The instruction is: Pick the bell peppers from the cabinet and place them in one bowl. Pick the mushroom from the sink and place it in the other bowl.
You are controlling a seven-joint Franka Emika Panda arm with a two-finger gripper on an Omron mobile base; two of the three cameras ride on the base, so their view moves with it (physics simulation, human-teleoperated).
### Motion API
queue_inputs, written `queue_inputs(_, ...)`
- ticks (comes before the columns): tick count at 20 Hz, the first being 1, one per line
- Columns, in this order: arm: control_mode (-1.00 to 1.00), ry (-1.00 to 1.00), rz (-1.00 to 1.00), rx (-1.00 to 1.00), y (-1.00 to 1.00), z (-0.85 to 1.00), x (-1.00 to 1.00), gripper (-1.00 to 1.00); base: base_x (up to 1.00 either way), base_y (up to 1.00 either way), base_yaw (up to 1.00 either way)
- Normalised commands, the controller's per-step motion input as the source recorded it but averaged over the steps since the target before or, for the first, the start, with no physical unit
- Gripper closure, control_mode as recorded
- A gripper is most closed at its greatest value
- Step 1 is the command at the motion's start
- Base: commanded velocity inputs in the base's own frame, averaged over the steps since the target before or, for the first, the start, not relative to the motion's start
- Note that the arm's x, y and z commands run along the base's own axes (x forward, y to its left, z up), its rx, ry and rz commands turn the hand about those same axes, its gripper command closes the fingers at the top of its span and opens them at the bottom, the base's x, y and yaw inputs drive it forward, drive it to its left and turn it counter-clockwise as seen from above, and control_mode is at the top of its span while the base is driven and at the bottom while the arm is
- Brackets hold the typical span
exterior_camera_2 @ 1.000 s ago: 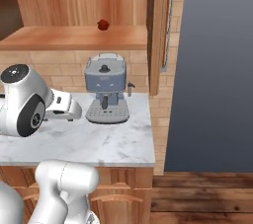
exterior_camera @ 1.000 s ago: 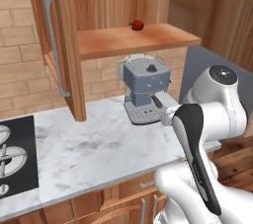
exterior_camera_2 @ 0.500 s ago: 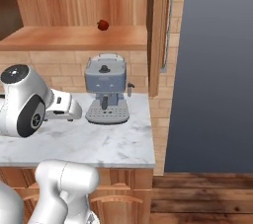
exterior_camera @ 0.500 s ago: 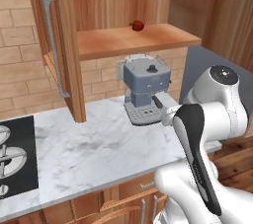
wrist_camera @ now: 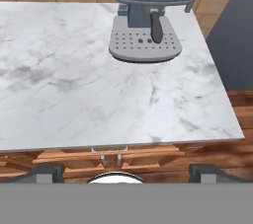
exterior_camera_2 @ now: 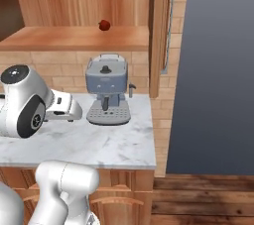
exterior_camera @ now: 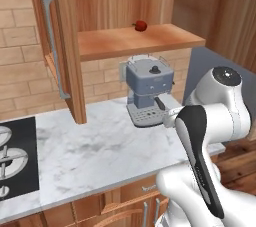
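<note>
One red bell pepper (exterior_camera: 141, 25) (exterior_camera_2: 104, 25) sits on the plank shelf of the open wooden cabinet (exterior_camera: 135, 41) (exterior_camera_2: 74, 38), near the back. The cabinet door (exterior_camera: 65, 46) with its grey bar handle stands swung open at the left. My gripper (wrist_camera: 126, 172) is open and empty, its two dark fingertips (wrist_camera: 45, 172) far apart. It looks down on the marble counter's front edge, well below the shelf and in front of the coffee machine. The bowls, the sink and the mushroom are out of view.
A blue-grey coffee machine (exterior_camera: 147, 88) (exterior_camera_2: 106, 87) (wrist_camera: 148, 6) stands on the marble counter (exterior_camera: 100, 146) (wrist_camera: 74, 85) under the shelf. A black stovetop (exterior_camera: 15, 161) lies at the far left. A tall dark grey panel (exterior_camera_2: 213, 70) bounds the counter's right end. Drawers (wrist_camera: 111, 156) lie below the counter.
</note>
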Motion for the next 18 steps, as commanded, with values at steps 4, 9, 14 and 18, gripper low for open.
queue_inputs(4, -1.0, 0.0, 0.0, 0.0, 0.0, 0.0, 0.0, -1.0, 0.24, 0.0, 0.0)
queue_inputs(9, -1.0, -0.24, 0.03, -0.01, 0.08, 0.14, 0.02, -1.0, 0.0, 0.0, 0.0)
queue_inputs(14, -1.0, -0.3, -0.01, -0.02, 0.0, 0.52, 0.14, -1.0, 0.0, 0.0, 0.0)
queue_inputs(18, -1.0, -0.11, -0.07, 0.01, 0.0, 0.67, 0.07, -1.0, 0.0, 0.0, 0.0)
